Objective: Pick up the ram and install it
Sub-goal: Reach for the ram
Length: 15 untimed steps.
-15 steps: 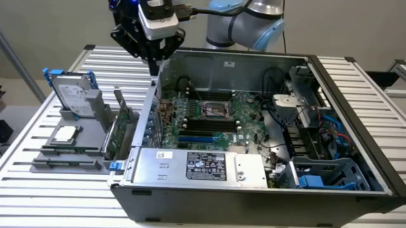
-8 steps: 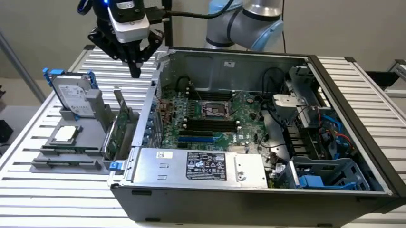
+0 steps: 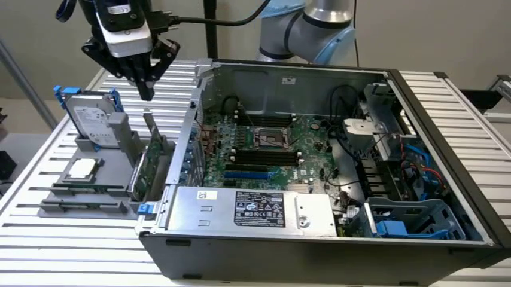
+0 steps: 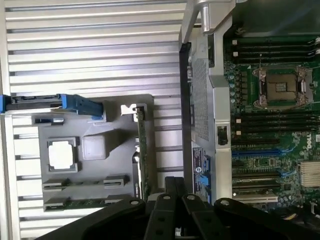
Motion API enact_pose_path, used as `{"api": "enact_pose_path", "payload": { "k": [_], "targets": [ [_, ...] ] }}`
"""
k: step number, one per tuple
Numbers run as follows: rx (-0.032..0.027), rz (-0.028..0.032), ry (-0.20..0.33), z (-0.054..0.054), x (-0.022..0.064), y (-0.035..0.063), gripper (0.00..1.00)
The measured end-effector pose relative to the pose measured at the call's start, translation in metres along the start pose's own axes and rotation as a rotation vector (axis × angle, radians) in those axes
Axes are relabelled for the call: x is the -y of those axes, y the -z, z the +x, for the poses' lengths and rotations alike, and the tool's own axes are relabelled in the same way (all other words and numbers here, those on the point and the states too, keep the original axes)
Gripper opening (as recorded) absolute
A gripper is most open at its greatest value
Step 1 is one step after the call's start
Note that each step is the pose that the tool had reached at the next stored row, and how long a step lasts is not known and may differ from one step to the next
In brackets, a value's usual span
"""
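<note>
The ram [image 4: 80, 203] is a thin green stick lying low in a slot of the grey holder [image 4: 115, 145] beside the computer case. My gripper [image 3: 147, 89] hangs well above the holder's far end, over the upright green expansion card [image 3: 150, 158], outside the case wall. Its black fingers [image 4: 172, 192] are shut together and hold nothing. The motherboard [image 3: 271, 140] lies inside the open case, and its black memory slots [image 3: 264, 158] are bare. In the wrist view these slots [image 4: 272, 122] lie beside the processor socket [image 4: 280, 87].
On the holder [image 3: 80, 209] stand a silver hard drive in a blue frame [image 3: 92, 119] and a processor chip [image 3: 82, 168]. The case's metal side wall [image 3: 191, 128] rises between holder and motherboard. A power supply [image 3: 248, 209] fills the case's near side. The table is slatted white metal [image 3: 72, 251].
</note>
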State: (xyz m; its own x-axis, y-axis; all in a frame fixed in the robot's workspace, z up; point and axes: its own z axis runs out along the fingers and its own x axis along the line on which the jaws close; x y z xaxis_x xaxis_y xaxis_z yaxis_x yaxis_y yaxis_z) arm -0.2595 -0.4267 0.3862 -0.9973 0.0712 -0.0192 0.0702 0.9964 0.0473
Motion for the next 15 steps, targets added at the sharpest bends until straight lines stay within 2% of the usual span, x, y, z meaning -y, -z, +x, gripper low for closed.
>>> {"api": "enact_pose_path", "payload": {
  "k": [15],
  "targets": [
    [0.0001, 0.0014, 0.000, 0.067, 0.0156, -0.0028, 0.00]
  ]
}}
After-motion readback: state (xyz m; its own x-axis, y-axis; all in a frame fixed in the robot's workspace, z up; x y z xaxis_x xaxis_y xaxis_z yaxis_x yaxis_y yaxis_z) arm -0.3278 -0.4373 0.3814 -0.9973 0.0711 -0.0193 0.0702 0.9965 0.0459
